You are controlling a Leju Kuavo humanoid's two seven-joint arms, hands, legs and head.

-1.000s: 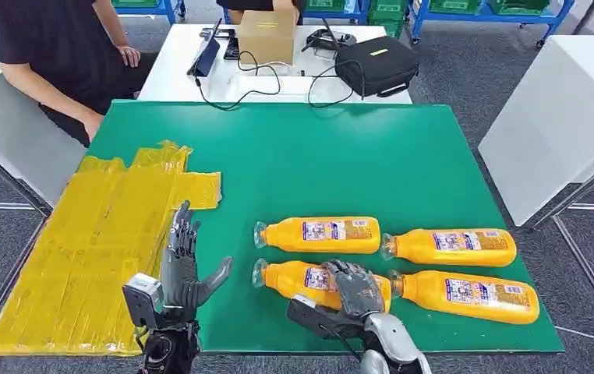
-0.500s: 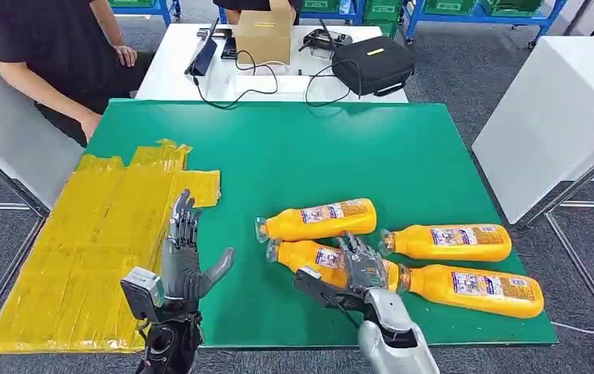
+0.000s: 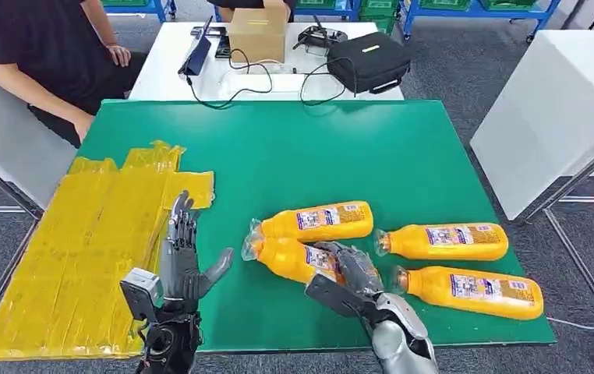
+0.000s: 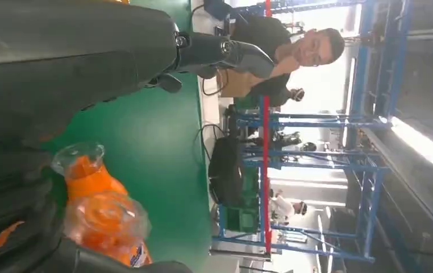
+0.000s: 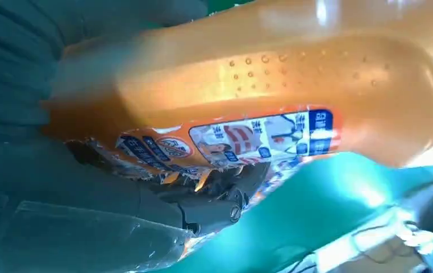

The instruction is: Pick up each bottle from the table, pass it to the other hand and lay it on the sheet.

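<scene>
Four orange bottles lie on the green table [image 3: 294,148]. My right hand [image 3: 356,273] grips the near-left bottle [image 3: 286,259] around its label, tilted, with its neck pointing left. In the right wrist view the same bottle [image 5: 271,74] lies across my dark fingers [image 5: 146,193]. Its cap end lies against the neck of the far-left bottle [image 3: 317,222]. Two more bottles [image 3: 442,241] [image 3: 469,291] lie to the right. My left hand [image 3: 181,261] stands open and upright beside the yellow sheet [image 3: 83,241], holding nothing. The left wrist view shows two bottle necks [image 4: 83,168] [image 4: 109,219] just past the left hand [image 4: 61,51].
A person in a black shirt [image 3: 37,47] sits at the far left corner. Behind the green table a white table holds a cardboard box [image 3: 259,31], a black bag [image 3: 368,62] and cables. Another white table [image 3: 551,101] stands to the right.
My right hand has closed on the near-left bottle and carried it left, swinging its neck toward the left hand. The far-left bottle was nudged and tilted. The left hand stays put.
</scene>
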